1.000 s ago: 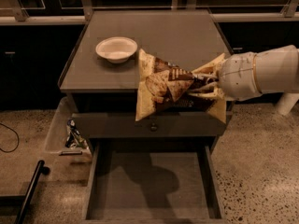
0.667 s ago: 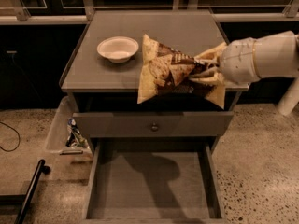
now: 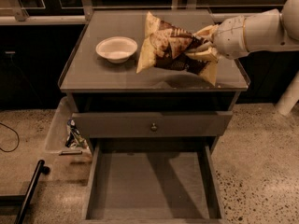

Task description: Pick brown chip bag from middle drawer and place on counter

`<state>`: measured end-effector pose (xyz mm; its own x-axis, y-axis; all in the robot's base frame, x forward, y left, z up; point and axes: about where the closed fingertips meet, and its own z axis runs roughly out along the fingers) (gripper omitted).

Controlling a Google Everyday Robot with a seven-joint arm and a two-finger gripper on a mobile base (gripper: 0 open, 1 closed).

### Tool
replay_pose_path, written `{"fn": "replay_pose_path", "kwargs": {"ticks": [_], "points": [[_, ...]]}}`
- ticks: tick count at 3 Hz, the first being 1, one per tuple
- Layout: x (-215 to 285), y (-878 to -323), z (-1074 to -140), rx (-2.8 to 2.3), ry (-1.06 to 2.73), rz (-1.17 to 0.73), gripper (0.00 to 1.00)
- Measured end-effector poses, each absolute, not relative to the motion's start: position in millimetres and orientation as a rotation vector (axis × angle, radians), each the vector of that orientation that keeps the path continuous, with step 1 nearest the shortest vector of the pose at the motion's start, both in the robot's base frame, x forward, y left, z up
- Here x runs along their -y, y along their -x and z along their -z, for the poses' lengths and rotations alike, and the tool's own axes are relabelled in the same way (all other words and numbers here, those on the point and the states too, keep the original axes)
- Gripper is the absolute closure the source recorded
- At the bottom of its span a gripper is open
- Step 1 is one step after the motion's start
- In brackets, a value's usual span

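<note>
The brown chip bag (image 3: 170, 48), dark brown and cream, hangs tilted just above the counter (image 3: 107, 73), over its right half. My gripper (image 3: 202, 48) comes in from the right on a white arm and is shut on the bag's right end. The middle drawer (image 3: 152, 185) is pulled open below, with a bare flat floor. Whether the bag touches the counter I cannot tell.
A white bowl (image 3: 117, 48) stands on the counter's left half, close to the bag's left corner. A closed drawer front with a small round knob (image 3: 153, 126) sits above the open drawer. A clear bin with a wrapper (image 3: 74, 134) and a black bar (image 3: 30, 190) lie on the floor at left.
My gripper has carried the bag up and back from in front of the cabinet to over the counter's right half. The bowl and drawer have not moved.
</note>
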<state>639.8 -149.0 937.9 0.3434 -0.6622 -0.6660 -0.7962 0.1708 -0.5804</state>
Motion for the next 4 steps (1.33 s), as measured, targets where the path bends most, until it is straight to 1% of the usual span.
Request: {"fn": "replay_pose_path", "kwargs": {"ticks": [2, 4], "points": [[162, -681, -918, -1.485, 1.472, -0.181, 1.00], [187, -704, -901, -1.587, 1.399, -0.137, 1.00]]}}
